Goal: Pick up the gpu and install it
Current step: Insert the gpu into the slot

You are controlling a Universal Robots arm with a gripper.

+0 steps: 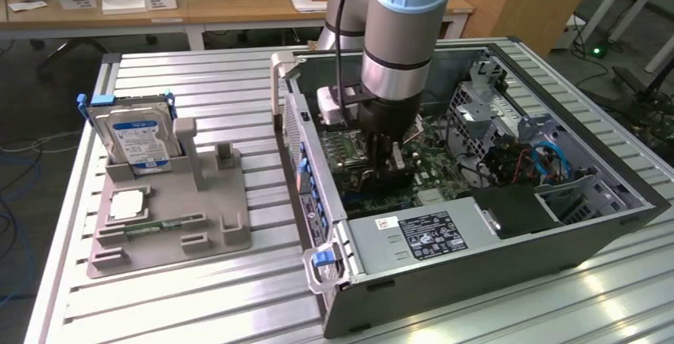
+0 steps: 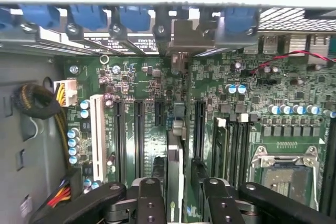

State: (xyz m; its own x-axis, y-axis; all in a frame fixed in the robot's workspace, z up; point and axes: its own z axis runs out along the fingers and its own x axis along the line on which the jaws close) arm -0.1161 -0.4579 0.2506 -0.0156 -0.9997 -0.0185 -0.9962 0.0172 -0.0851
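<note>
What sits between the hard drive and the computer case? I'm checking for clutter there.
In the exterior view, the grey holder's empty upright brackets, then a bare strip of slatted table, separate the hard drive from the computer case.

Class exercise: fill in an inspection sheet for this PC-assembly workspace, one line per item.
Surface: slatted metal table carrying a grey parts fixture.
Job's things: gpu edge-on over the motherboard, inside the open PC case.
Clutter: hard drive upright in the fixture; memory stick standing on its long edge.
Grippers: gripper inside the case, jaws closed on the gpu.
Cables: yellow-black bundle; red wire.
Surroundings: wooden desk behind.
</note>
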